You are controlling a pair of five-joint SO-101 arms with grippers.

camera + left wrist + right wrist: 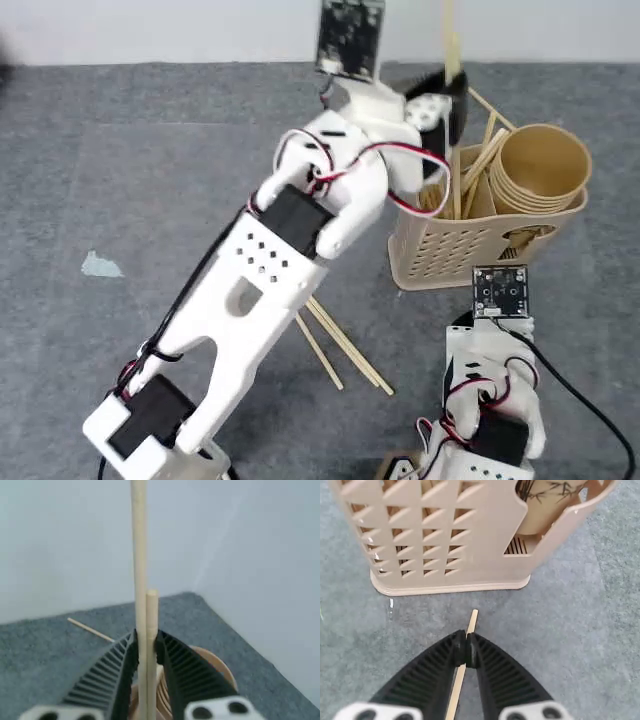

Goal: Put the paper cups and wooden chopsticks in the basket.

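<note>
My left gripper (447,100) is raised over the tan basket (440,250) and is shut on two wooden chopsticks (452,45) that stand upright. Up close, the left gripper (146,645) clamps the chopsticks (139,555) above the paper cups (215,665). Stacked paper cups (540,170) and several chopsticks (478,170) sit in the basket. Loose chopsticks (340,345) lie on the carpet by the left arm. My right gripper (466,647) is low before the basket (445,535), fingertips together. One chopstick (472,621) runs along its line; I cannot tell whether it is pinched.
Grey carpet covers the table. The left arm's white links (260,290) stretch diagonally over the middle. The right arm (495,400) is folded near the front right. A small pale scrap (100,266) lies at the left, with open carpet around it.
</note>
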